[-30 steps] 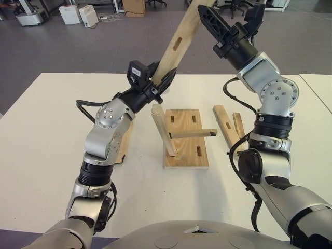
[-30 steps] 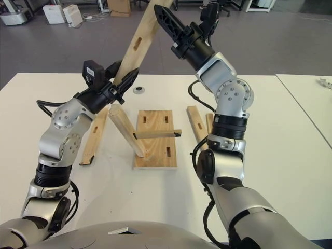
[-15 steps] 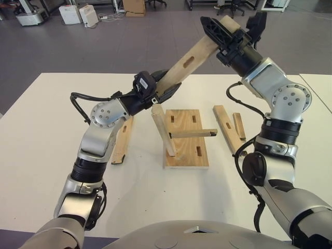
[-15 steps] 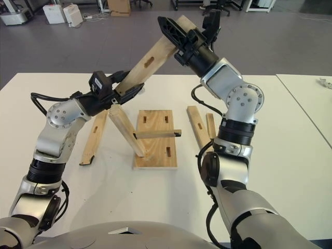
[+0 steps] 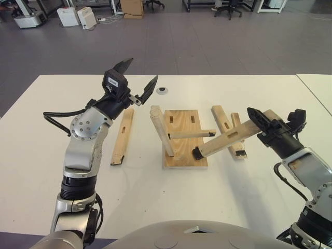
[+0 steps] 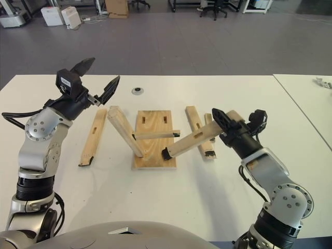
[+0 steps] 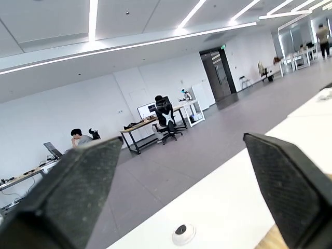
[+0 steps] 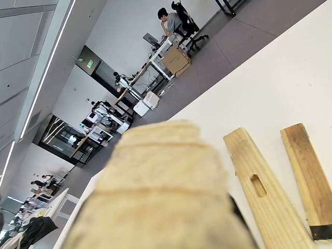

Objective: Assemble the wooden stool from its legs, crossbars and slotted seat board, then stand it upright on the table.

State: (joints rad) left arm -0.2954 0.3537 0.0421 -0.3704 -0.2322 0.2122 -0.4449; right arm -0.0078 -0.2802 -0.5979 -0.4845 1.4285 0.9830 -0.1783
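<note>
Spread wide with nothing between them, the left fingers [image 5: 123, 66] hang in the air at the upper left of the frame, above the far left part of the white counter [image 5: 41, 145]. The left wrist view shows both black fingertips [image 7: 78, 192] far apart, with open room between them.

At the right of the frame, the right fingers [image 5: 258, 117] pinch the top end of a slotted leg [image 5: 225, 139]. This held leg slants down and leftward. Its black-capped lower end sits at the lower right edge of the seat board [image 5: 181, 120]; whether it rests on the board or hangs just above it I cannot tell. In the right wrist view the leg's pale end grain is close up [image 8: 155, 197].

The seat board lies flat at the centre of the frame, its slots facing up. A second leg [image 5: 162, 129] stands tilted on its left side, leaning away to the upper left. A thin crossbar [image 5: 192, 134] sticks out from that leg and runs rightward over the board.

Just right of the board, two loose pieces lie side by side on the counter: a slotted third leg [image 5: 222, 120] and a shorter bar [image 5: 237, 124] with a dark tip. Left of the board, well apart from it, a fourth leg [image 5: 122, 137] lies flat. A small round disc [image 5: 162, 91] sits on the counter beyond the board.
</note>
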